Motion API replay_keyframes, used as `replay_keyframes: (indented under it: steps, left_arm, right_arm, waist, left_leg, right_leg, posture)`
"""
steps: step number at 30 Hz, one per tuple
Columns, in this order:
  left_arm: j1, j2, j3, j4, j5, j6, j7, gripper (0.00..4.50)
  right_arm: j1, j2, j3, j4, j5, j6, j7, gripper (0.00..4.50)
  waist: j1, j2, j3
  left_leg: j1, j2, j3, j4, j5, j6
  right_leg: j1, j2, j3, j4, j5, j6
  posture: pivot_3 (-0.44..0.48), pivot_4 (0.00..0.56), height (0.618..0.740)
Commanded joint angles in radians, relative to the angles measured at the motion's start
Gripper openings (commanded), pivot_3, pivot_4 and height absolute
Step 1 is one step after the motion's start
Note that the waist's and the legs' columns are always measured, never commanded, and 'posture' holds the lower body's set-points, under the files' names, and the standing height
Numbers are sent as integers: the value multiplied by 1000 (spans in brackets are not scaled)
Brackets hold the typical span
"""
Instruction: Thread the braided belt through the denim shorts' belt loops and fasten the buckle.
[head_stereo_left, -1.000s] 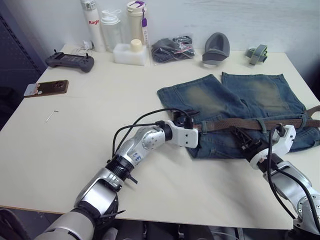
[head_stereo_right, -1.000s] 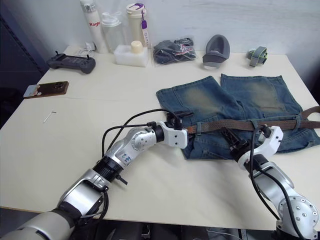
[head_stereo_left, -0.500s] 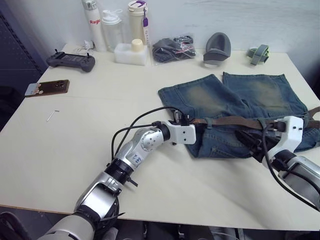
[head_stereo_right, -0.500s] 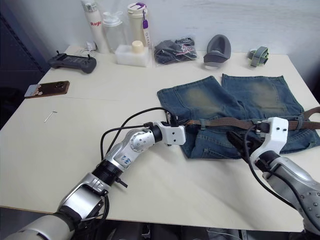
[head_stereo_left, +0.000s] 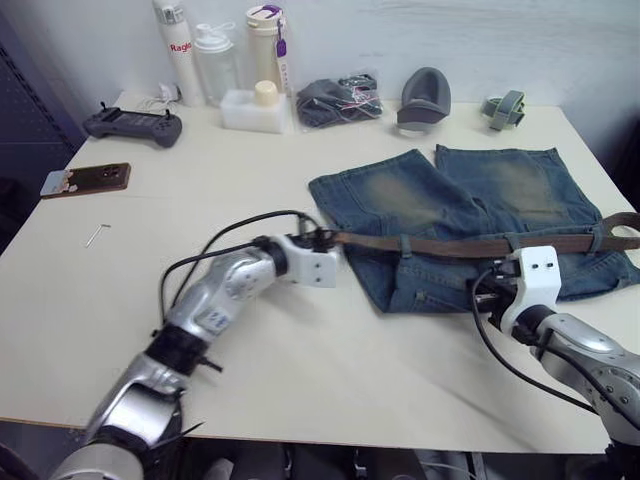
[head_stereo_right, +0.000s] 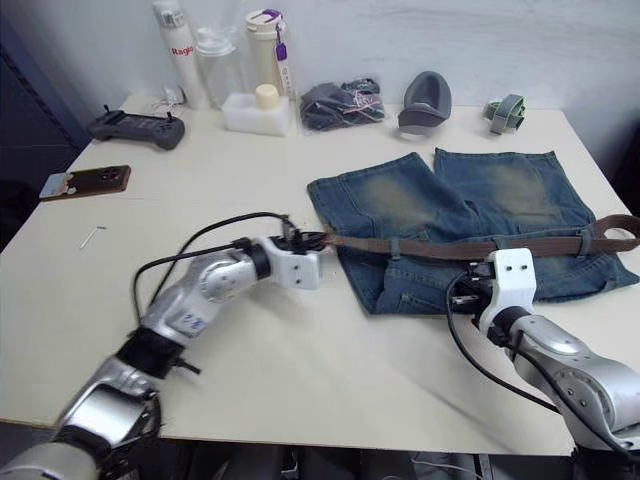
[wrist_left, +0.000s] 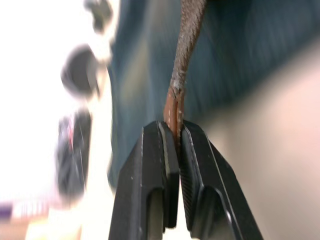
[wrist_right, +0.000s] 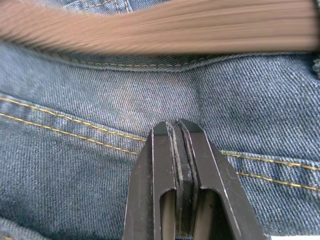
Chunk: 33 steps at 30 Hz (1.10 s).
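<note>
The left gripper's (wrist_left: 172, 145) two black fingers (wrist_left: 155, 165) are pinching together on the tan leather tip of the long dark-brown braided belt (head_stereo_left: 450, 245), just off the waist corner of the faded blue denim shorts (head_stereo_left: 470, 200), which are lying flat on the cream worktop (head_stereo_left: 200, 200). The right gripper's (wrist_right: 179, 145) fingers are pressing together with nothing between them, resting on the denim just below the waistband.

The belt is running across the waistband under three visible blue denim belt loops (head_stereo_left: 405, 245), and its far end is curling up at the picture's right edge, where the buckle is hard to make out. In the right wrist view the belt is showing as a blurred brown band. The right gripper's own fingers are hiding behind its white housing in the head views.

Along the back of the worktop three bottles are standing; the tall white one (head_stereo_left: 172, 45) is carrying red lettering that reads "Ragle" or similar, partly turned away. One black handheld controller (head_stereo_left: 132, 124), one dark phone (head_stereo_left: 85, 180), one dark grey bundled cloth (head_stereo_left: 335, 100), one grey cup-shaped object (head_stereo_left: 422, 100) and one small green-grey strap roll (head_stereo_left: 503, 108) are also lying there.
</note>
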Motion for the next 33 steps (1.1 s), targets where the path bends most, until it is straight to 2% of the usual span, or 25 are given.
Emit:
replay_keyframes:
  steps: [1, 6, 15, 19, 23, 26, 29, 30, 32, 33]
  left_arm:
    - [78, 114, 109, -63, -4, 6, -3, 0]
    - [190, 255, 217, 1, -29, -11, 28, 0]
    - [311, 298, 314, -29, -98, 31, 0, 0]
    - [338, 285, 337, -40, -161, 75, -45, 0]
    - [333, 195, 397, -115, -401, 178, -147, 1606]
    - [312, 190, 414, -124, -474, 196, -204, 2923]
    - [270, 185, 413, -152, -625, 172, -333, 4236]
    - [249, 179, 407, -164, -683, 175, -385, 4495]
    - [199, 163, 384, -174, -753, 187, -453, 4500]
    - [167, 142, 371, -179, -791, 216, -471, 4500]
  right_arm:
    - [1, 27, 28, 69, -45, 70, 22, 61]
    - [-44, 41, 42, 88, -84, 105, 77, 61]
    - [-120, 66, 47, 140, -166, 136, 163, 61]
    - [-134, 81, 41, 142, -188, 148, 187, 61]
    - [-146, 95, 22, 130, -202, 164, 200, 0]
    - [-150, 103, 3, 115, -209, 170, 212, 0]
    - [-144, 105, -43, 49, -158, 191, 246, 0]
    - [-134, 88, -51, 11, -135, 205, 277, 325]
    - [-113, 79, -91, -41, -77, 234, 321, 1017]
    - [-105, 75, -110, -66, -60, 240, 332, 1567]
  waist:
    - [-1, -3, -2]
    - [-15, -5, -3]
    - [-22, -7, -5]
    - [-28, -7, -5]
    - [-27, -7, -5]
    - [-24, -7, -6]
    - [-21, -6, -5]
    - [-18, -5, -4]
    - [-11, -2, -2]
    - [-10, -1, -2]
  left_leg:
    - [0, 0, 0, 0, 0, 0]
    - [1, 0, 0, 0, 0, 0]
    - [0, 0, 0, 0, -1, 0]
    - [1, 0, 0, 0, -1, 0]
    - [0, 0, 0, 0, -1, 0]
    - [0, 0, 0, 0, -1, 0]
    - [0, 0, 0, 0, -1, 0]
    - [0, 0, 0, 0, -1, 0]
    - [-1, 0, 0, 0, -1, 0]
    - [-1, 0, 0, -1, -1, 0]
  right_leg:
    - [0, 0, 0, 0, 0, 0]
    - [0, -1, 0, 0, 0, 0]
    - [0, -2, 0, 0, 0, -1]
    - [0, -2, 0, 0, 0, -1]
    - [-1, -2, 0, 0, 0, -2]
    - [-1, -3, -1, -1, 0, -2]
    - [-1, -3, -1, -1, 0, -2]
    - [-1, -3, -1, -1, -1, -2]
    - [-2, -3, -1, -1, -1, -2]
    - [-2, -3, -1, -2, -1, -3]
  posture:
    - [0, 150, 656]
    - [0, 150, 656]
    - [0, 150, 656]
    - [0, 150, 656]
    - [0, 150, 656]
    - [0, 150, 656]
    - [0, 150, 656]
    - [0, 150, 656]
    - [0, 150, 656]
    - [0, 150, 656]
